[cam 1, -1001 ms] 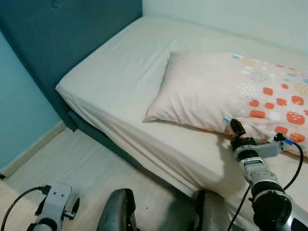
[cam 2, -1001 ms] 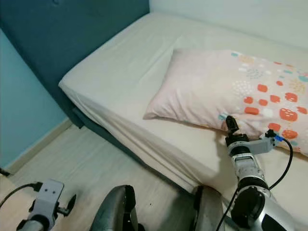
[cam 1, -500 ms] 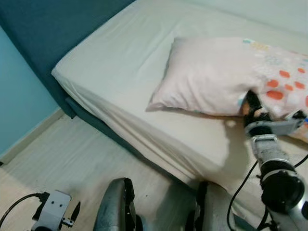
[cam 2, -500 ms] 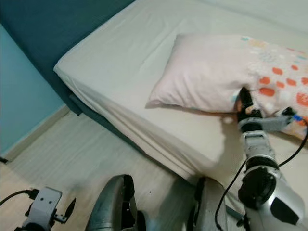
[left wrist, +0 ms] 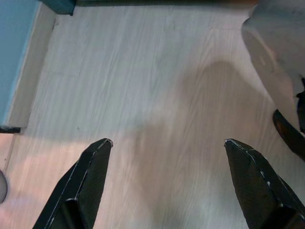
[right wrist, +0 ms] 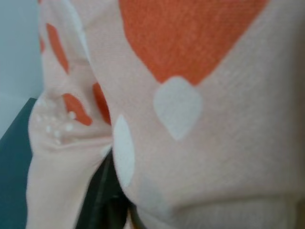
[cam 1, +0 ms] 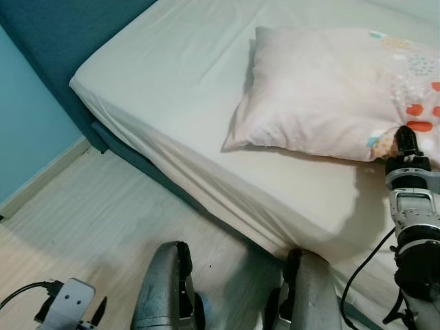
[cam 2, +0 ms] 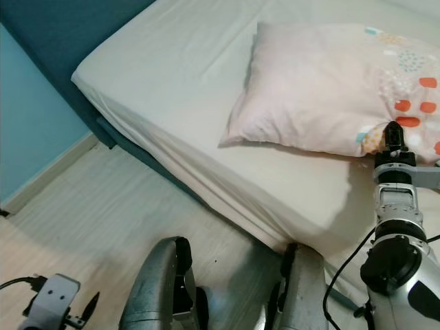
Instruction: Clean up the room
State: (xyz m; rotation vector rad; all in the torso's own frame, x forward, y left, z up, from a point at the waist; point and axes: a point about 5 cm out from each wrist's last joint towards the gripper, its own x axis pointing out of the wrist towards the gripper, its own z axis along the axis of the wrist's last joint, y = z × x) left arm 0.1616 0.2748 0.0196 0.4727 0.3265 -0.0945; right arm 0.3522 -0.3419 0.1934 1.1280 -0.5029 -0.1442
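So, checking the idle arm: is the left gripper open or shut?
Open: the left gripper hangs over bare floor, its fingers spread wide apart.

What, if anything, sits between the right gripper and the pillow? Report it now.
Nothing visible does. The right gripper is already at the near edge of the pillow on the bed, and in the right wrist view the patterned fabric presses close around its fingers. The left gripper hangs open over the wooden floor.

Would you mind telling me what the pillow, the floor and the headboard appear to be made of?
Pillow: soft woven fabric, matte; the weave shows in the right wrist view, and it creases. Floor: pale wood or wood-look laminate, with plank lines and grain. Headboard: probably upholstered in dark teal fabric; its matte look suggests this.
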